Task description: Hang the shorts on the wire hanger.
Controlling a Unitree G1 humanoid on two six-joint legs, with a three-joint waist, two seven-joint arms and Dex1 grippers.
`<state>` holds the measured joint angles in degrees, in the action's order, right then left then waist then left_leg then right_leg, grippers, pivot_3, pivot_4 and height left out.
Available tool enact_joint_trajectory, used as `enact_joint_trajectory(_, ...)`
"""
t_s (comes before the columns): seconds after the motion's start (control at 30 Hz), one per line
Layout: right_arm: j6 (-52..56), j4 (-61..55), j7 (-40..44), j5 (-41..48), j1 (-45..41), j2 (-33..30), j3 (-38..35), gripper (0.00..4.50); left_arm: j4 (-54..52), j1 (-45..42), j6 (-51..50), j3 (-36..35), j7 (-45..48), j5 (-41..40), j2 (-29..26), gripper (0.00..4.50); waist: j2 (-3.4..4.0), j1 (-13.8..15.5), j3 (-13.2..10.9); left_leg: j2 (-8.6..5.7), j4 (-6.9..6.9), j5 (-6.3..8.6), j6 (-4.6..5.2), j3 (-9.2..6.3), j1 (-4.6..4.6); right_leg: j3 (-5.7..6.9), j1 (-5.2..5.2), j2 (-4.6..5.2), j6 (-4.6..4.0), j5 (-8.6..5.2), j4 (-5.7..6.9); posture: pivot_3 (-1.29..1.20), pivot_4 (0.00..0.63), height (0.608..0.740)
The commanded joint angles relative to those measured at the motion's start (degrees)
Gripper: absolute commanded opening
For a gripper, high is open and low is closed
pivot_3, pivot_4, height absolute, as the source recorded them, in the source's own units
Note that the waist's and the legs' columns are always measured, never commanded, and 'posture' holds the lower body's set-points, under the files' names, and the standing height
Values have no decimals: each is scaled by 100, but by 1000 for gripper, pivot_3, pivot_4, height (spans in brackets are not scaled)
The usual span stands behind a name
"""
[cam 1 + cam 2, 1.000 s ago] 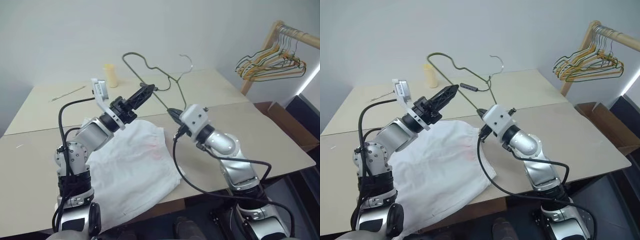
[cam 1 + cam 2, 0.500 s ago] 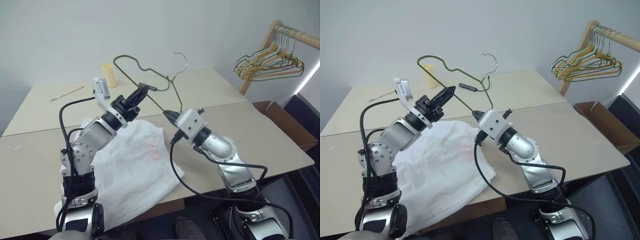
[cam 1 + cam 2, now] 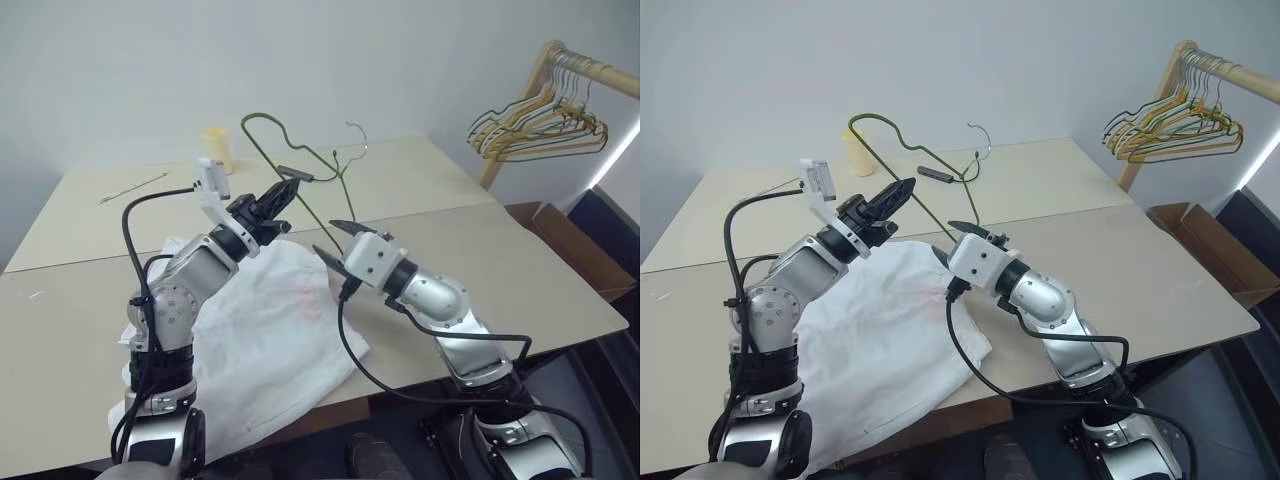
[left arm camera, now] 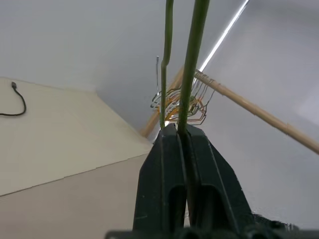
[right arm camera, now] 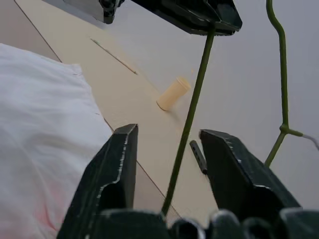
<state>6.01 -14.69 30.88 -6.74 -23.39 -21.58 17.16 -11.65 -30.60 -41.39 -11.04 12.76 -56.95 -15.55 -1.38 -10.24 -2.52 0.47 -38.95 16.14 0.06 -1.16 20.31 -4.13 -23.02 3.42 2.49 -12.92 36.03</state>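
My left gripper: clamped on the wire hanger, above the shorts.
My right gripper: fingers spread, wire between them, untouched.
Shorts: flat on the table.

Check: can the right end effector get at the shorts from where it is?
Not directly. The right end effector hangs open just past the shorts' waistband edge, but the wire hanger, clamped by the left end effector, runs between its fingers.
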Motion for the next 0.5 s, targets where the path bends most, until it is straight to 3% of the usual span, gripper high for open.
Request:
enact_joint_trajectory(0.03,716,-805,925,1254,163,-441,-606,3213,-39,38,282,-170,657,177,-332,0,0,6,-1,0,1,0,0,0,1,0,0,0,0,0,-2,-144,0,740)
enact_joint_trajectory(0.2,2749,-1110,2192,3572,-25,-1424,-1645,3213,-35,265,84,-720,2869,-560,-1448,0,0,-27,-3,2,0,0,1,0,0,2,0,0,1,-1,-2,-142,0,740)
enact_joint_trajectory(0.33,4082,-703,3293,4521,-464,-2422,-1585,3213,263,131,-203,-1095,4377,-1193,-2238,0,5,-22,-7,14,1,0,2,7,-4,8,1,-9,28,-28,-1,-137,0,740)
enact_joint_trajectory(0.5,4964,266,3842,5367,-1117,-2281,-1587,3213,893,-238,-346,-1283,5366,-1511,-2504,0,2,-11,-7,20,-1,0,3,47,-10,12,11,-13,34,-36,-6,-140,0,740)
